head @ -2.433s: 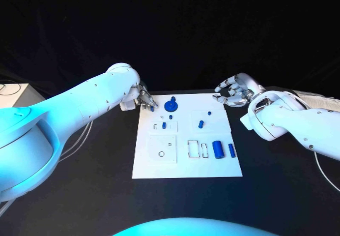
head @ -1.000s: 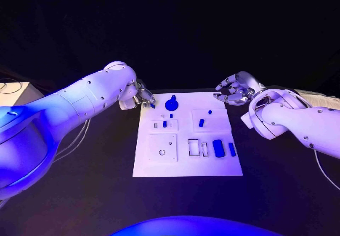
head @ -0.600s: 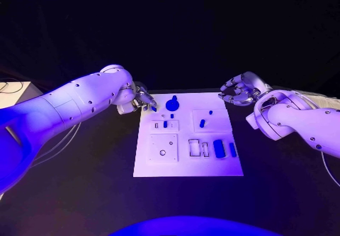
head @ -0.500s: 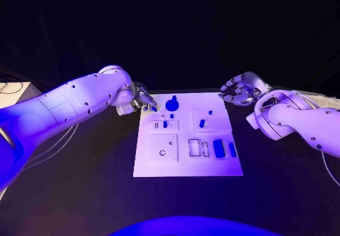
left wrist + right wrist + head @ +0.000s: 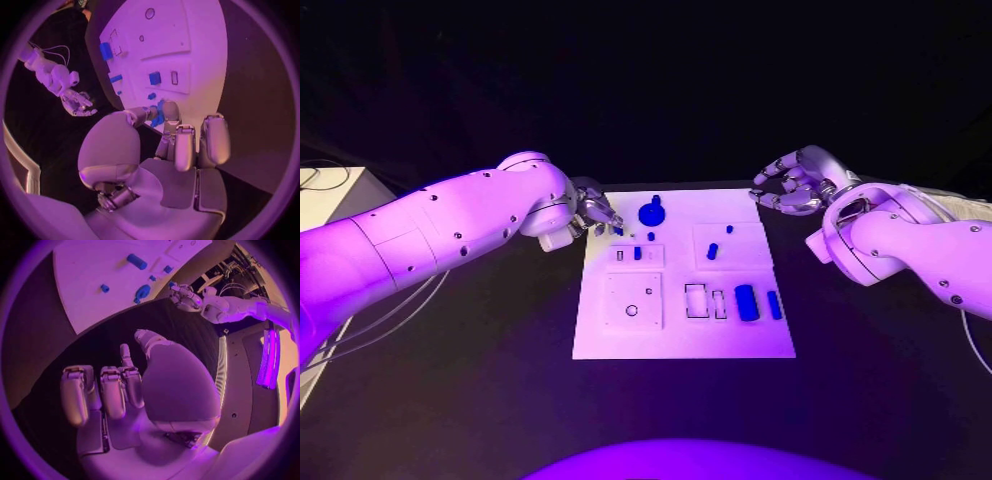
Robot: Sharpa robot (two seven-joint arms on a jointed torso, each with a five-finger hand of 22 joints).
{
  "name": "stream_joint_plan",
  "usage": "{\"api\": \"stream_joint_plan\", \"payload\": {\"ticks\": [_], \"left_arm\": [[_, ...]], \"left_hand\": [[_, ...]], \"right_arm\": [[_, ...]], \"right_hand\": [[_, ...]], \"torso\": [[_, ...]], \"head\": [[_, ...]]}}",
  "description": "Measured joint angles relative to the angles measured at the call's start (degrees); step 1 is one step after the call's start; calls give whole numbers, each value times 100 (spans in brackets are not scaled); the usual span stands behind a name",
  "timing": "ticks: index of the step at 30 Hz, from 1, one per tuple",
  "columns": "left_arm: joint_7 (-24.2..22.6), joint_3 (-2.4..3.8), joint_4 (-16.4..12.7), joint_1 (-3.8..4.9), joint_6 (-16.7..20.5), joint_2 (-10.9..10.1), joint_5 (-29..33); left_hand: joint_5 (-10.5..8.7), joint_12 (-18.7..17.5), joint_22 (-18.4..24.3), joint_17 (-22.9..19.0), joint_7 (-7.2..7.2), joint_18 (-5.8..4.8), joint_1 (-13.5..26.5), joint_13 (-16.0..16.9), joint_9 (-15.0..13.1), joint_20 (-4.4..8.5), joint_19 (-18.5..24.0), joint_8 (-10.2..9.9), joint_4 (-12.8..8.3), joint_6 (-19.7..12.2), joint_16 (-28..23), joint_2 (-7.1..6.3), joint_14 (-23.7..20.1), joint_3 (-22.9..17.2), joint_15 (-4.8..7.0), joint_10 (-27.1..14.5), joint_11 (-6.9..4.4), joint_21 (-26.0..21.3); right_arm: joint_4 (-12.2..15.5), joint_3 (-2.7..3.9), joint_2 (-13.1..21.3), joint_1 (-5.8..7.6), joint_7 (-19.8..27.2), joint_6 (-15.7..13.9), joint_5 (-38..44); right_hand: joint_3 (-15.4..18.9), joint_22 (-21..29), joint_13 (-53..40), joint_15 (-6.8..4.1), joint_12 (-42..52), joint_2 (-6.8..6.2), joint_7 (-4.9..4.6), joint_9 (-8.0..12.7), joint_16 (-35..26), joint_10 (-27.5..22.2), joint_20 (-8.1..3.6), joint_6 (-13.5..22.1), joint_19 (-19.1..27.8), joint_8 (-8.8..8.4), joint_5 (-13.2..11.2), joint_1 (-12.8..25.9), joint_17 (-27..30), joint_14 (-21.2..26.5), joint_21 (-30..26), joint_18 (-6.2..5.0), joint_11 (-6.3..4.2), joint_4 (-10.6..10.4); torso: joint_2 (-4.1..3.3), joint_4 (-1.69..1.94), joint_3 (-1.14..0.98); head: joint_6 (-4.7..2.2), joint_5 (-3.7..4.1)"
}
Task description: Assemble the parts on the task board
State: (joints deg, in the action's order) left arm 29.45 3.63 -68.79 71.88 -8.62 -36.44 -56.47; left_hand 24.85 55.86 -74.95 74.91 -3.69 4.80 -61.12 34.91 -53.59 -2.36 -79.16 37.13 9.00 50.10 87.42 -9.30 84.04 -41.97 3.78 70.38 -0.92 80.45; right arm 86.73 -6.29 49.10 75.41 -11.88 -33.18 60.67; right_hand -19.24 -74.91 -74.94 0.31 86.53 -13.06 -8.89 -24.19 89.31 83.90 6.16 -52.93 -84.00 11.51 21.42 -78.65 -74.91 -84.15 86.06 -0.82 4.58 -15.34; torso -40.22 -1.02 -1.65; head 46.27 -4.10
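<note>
I judged insertion in hand: my left hand, at the board's far left corner, pinched a blue part, needing placement into its socket, while my right hand hung curled, holding nothing.

Dim purple light, fisheye-bent wrist views

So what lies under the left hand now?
The left hand hangs over the board's far left corner and pinches a small blue part. The board surface under its fingers is hidden, so whether a slot lies there cannot be told.
</note>
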Motion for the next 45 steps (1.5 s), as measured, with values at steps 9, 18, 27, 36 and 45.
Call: {"api": "stream_joint_plan", "payload": {"ticks": [9, 18, 27, 36, 45], "left_arm": [[4, -67, -244, -70, 115, -65, -337], [13, -106, -332, -156, 108, -83, -501], [21, -126, -416, -173, 58, -125, -571], [29, -134, -467, -190, -4, -159, -607], [36, -137, -498, -206, -57, -179, -664]], "left_hand": [[29, 27, 1, 0, 0, 0, 15, 17, 1, 20, -20, 0, 0, 0, 0, -15, 0, 0, 0, 0, 1, -1], [29, 26, 1, 0, 4, 0, 38, 16, 2, 20, -19, 0, 0, 3, 0, -38, 0, 0, 0, 0, 1, -1], [51, 26, 1, 0, 30, 0, 59, 26, 5, 20, -19, -1, 0, 30, 7, -59, 0, 0, 0, 20, -19, -2], [50, 26, 2, 0, 30, 0, 57, 35, 3, 20, -19, 24, 0, 29, 20, -57, 0, 0, -1, 20, -19, -2], [73, 26, 2, 0, 29, 0, 65, 35, 3, 41, -40, 24, 0, 28, 20, -30, 0, 0, -1, 19, -18, 41]], "right_arm": [[-9, 0, 18, 0, -2, -47, 1], [-88, -3, -3, -1, 172, -278, -117], [-233, -21, -62, -1, 757, -700, -556], [-427, -48, -146, -7, 1457, -841, -1191], [-549, -58, -173, -14, 1763, -766, -1588]], "right_hand": [[-32, 0, 1, -23, -268, -16, 14, -32, -159, -21, 0, 14, 0, 23, 22, 16, 0, 23, -453, -88, -46, -32], [-253, 230, 120, -79, -1204, -63, 25, -128, -827, -693, -100, 82, 417, 88, 46, -17, 167, 10, -2008, -418, -87, 6], [-884, 3127, 3325, -7, -4723, -218, -82, -295, -4601, -2493, -29, 393, 1862, 221, 67, -175, 3535, 1308, -6155, -937, 88, 144], [-1291, 4503, 5845, 591, -6950, -179, -289, -19, -7232, -2796, 578, 616, 3120, -123, 101, -211, 4708, 2584, -7871, -937, 442, 423], [-1320, 5366, 6695, 726, -7299, -124, -301, 150, -7848, -2729, 847, 604, 3355, -289, 100, -70, 5183, 2654, -8235, -937, 529, 594]], "torso": [[0, -4, -3], [-4, -12, -3], [-6, -12, -7], [-5, -7, -10], [-2, -8, -17]], "head": [[30, -33], [59, -31], [85, -24], [112, -46], [130, -80]]}}
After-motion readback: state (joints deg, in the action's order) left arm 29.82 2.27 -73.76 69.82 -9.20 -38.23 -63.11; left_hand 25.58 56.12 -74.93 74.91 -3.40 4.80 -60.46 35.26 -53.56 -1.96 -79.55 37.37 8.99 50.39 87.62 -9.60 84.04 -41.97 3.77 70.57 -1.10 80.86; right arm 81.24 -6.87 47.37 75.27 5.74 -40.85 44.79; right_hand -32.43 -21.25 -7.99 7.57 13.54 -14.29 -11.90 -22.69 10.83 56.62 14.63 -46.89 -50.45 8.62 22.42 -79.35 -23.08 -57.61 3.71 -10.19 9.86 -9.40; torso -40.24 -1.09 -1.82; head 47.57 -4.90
